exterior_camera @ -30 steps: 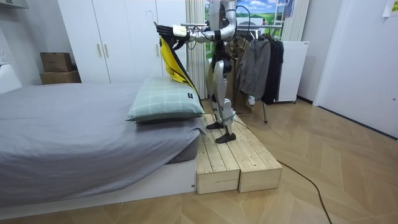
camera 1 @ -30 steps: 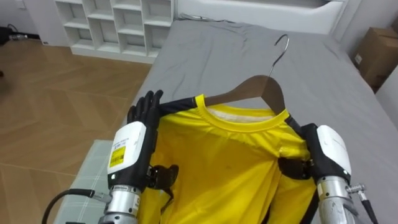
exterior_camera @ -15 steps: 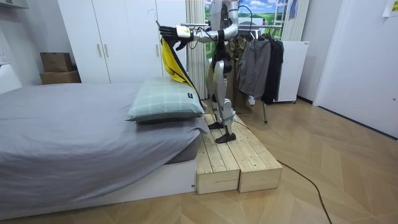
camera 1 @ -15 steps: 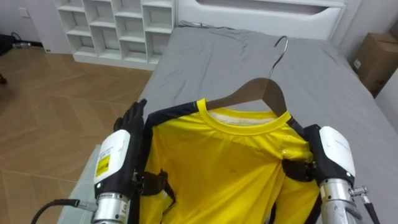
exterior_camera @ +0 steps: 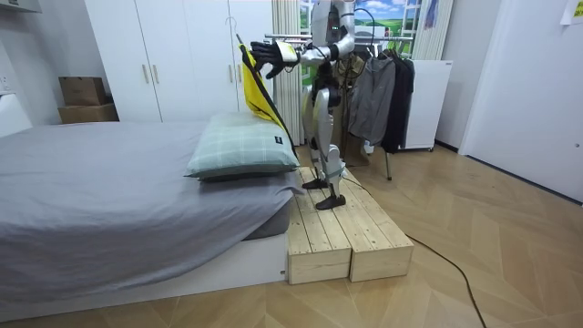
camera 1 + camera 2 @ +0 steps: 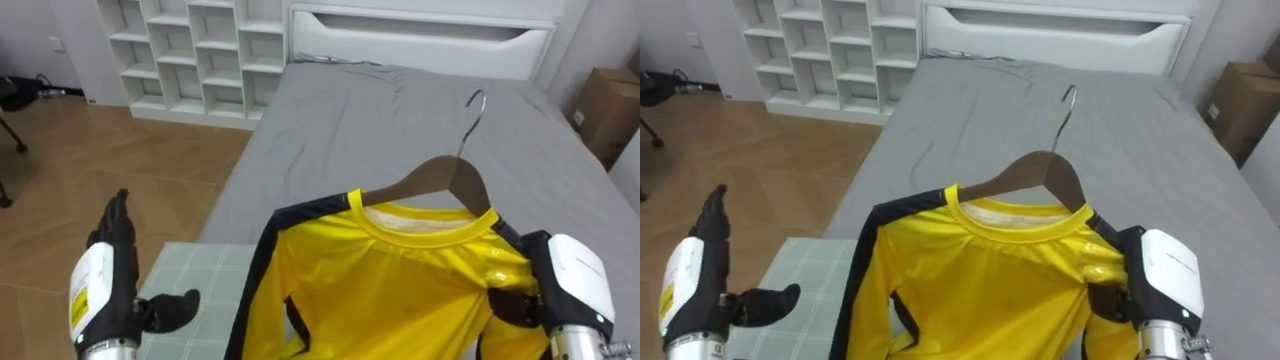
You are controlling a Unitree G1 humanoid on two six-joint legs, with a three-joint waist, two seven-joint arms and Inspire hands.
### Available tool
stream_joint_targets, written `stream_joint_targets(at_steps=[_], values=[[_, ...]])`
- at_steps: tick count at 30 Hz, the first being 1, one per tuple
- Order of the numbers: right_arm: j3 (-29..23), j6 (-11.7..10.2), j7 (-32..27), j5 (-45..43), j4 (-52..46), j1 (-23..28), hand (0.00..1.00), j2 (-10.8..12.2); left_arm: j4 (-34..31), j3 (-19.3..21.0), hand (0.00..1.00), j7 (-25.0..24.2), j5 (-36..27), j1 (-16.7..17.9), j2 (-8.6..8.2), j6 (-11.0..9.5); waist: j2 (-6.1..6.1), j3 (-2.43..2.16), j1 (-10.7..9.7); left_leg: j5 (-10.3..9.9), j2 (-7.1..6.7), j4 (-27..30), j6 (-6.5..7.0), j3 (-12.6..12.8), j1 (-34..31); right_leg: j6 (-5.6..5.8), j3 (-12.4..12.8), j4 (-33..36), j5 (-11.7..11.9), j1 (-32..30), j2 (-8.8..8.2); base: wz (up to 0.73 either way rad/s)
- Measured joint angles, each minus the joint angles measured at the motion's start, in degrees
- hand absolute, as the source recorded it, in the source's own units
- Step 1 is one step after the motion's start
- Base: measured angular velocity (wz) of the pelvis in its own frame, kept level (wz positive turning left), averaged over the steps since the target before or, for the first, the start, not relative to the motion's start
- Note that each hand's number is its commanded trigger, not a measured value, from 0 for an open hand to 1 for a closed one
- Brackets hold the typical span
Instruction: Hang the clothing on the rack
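Observation:
A yellow shirt (image 6: 400, 285) with dark trim hangs on a wooden hanger (image 6: 445, 180) whose metal hook (image 6: 476, 104) points up, held above the bed. My right hand (image 6: 560, 295) is at the shirt's right shoulder, its dark fingers curled on the cloth over the hanger's end. My left hand (image 6: 110, 275) is well off to the left of the shirt, open and touching nothing, with the thumb spread. In the room view I stand on a wooden platform (image 5: 342, 232) beside the bed, holding the shirt (image 5: 255, 91) out at chest height, with the left hand (image 5: 266, 52) next to it.
The grey bed (image 6: 350, 120) stretches ahead, with a green checked pillow (image 6: 195, 285) below my hands. White cube shelves (image 6: 200, 45) stand at the far left and a cardboard box (image 6: 608, 95) at the far right. A rack with dark clothes (image 5: 378, 96) is behind me.
My left hand has let go of the shirt's left shoulder and moved out to the left, fingers straight. The right hand keeps its hold. The view has shifted a little.

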Motion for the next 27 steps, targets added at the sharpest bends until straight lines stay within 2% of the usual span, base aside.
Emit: stream_joint_targets(at_steps=[3, 7, 15, 22, 27], values=[[-1.1, 0.0, 0.0, -1.2, 0.0, 0.2, 1.0, 0.3, 2.5, 1.2, 0.0, 0.0, -2.7, 0.4, -0.55, 0.0, -0.1, 0.05, -0.1, 0.0, -0.02, 0.0, 0.0, 0.1, -0.2, 0.0, 0.0, 0.0, 0.0, -0.2, -0.06, 0.0], [-2.0, 0.0, 0.0, -2.5, 0.0, 0.2, 1.0, 0.3, 2.7, 2.6, 0.0, 2.0, -3.7, 0.4, -1.41, 0.0, -0.24, 0.14, 0.1, 0.0, -0.14, 0.0, 0.0, 0.1, -0.7, 0.16, 0.0, -0.1, -0.1, -0.4, -0.17, 0.0], [-1.7, -0.1, -0.2, -2.4, 0.0, 0.2, 1.0, 0.7, 5.5, 2.0, 0.0, 3.5, -4.9, 0.4, -2.05, -1.7, -0.79, 0.46, 0.1, 0.1, -0.6, 0.0, 0.17, 0.3, -0.5, 0.14, 0.2, -0.1, -0.3, -0.5, -0.62, -0.01], [-1.6, -0.4, -0.2, -2.4, 0.0, 1.0, 1.0, 0.8, 7.8, 1.0, 0.0, 3.5, -4.9, 0.5, -2.09, -2.0, -0.94, 0.49, 0.1, -0.2, -0.48, 0.0, 0.53, 1.7, -0.4, 0.26, 1.4, 1.0, -0.4, -1.6, -0.64, -0.1], [-1.5, -0.8, -0.2, -2.3, -0.8, 3.5, 1.0, 0.8, 7.8, -0.1, 0.0, 3.3, -5.3, 0.5, -2.08, -2.1, -1.31, 0.44, 0.0, -0.6, -0.11, -0.1, 0.8, 4.0, 0.2, 0.3, 2.0, 2.1, -0.4, -2.5, -0.63, -0.2]])
